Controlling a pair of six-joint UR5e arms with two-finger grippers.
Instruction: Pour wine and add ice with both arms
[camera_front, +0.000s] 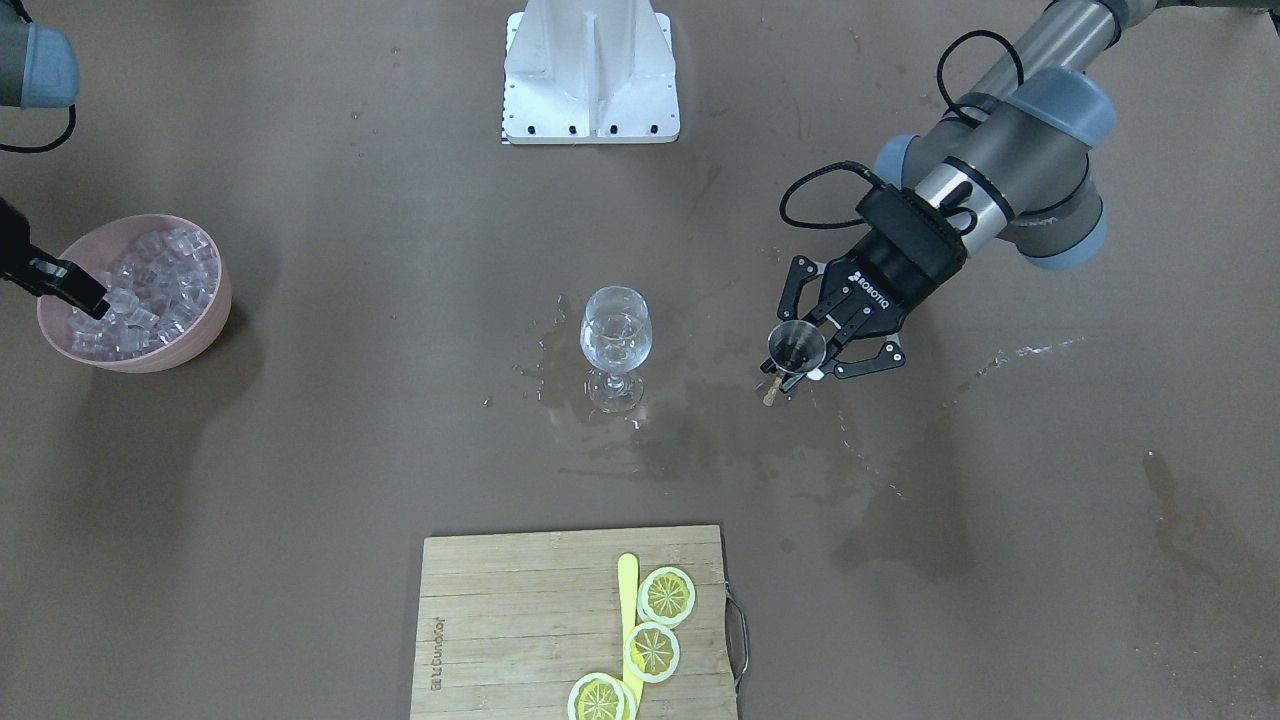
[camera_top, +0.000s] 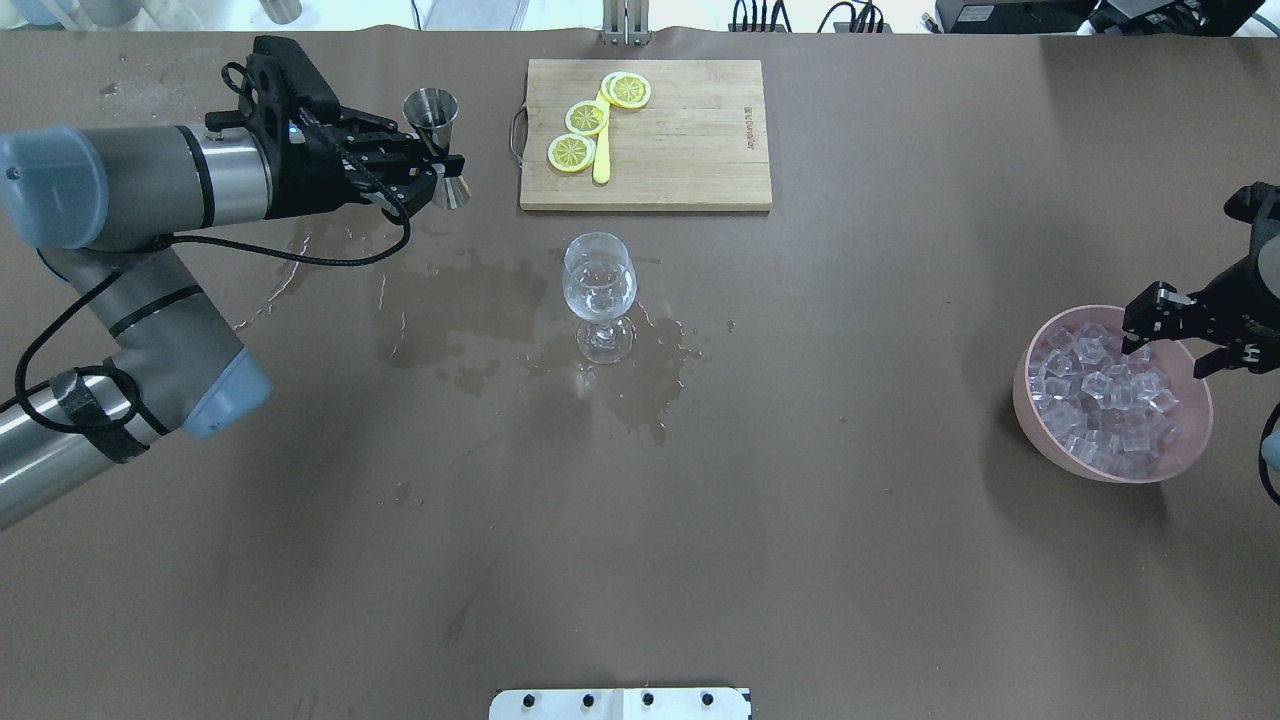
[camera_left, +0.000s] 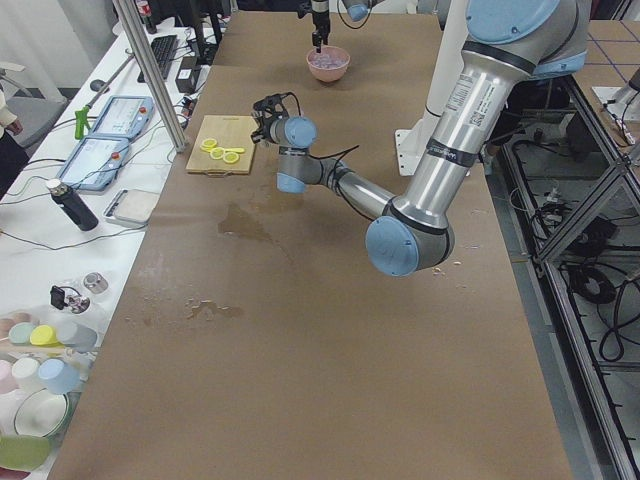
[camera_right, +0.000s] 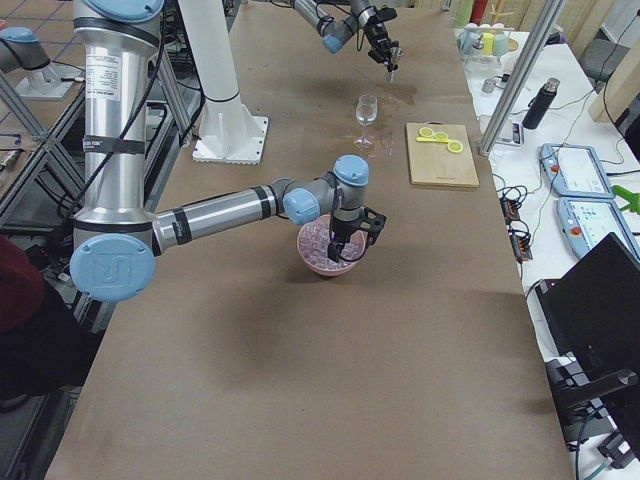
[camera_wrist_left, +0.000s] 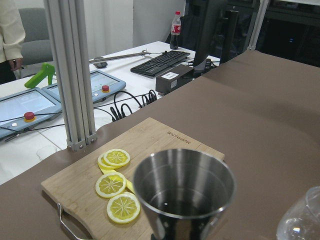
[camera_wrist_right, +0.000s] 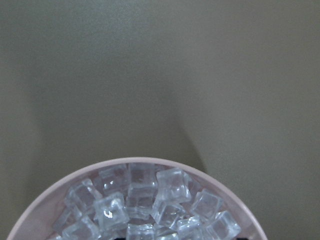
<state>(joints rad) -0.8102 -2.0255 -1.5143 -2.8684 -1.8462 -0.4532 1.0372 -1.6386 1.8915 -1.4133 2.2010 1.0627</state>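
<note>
A clear wine glass (camera_top: 599, 290) stands upright mid-table with a small amount of clear wine (camera_front: 615, 350) in it. My left gripper (camera_top: 440, 165) is shut on the waist of a steel jigger (camera_top: 437, 108). It holds the jigger upright above the table, apart from the glass, which lies toward the robot's right. The jigger's inside (camera_wrist_left: 184, 192) looks nearly empty. A pink bowl (camera_top: 1030, 400) holds many small clear ice cubes (camera_top: 1100, 395). My right gripper (camera_top: 1175, 345) is open over the bowl, with one fingertip (camera_front: 85, 298) down among the ice.
A bamboo cutting board (camera_top: 680, 150) with lemon slices (camera_top: 587, 117) and a yellow stick lies beyond the glass. Wet spill patches (camera_top: 640, 380) spread around the glass's foot. A white metal bracket (camera_front: 590, 70) stands at the robot's side of the table.
</note>
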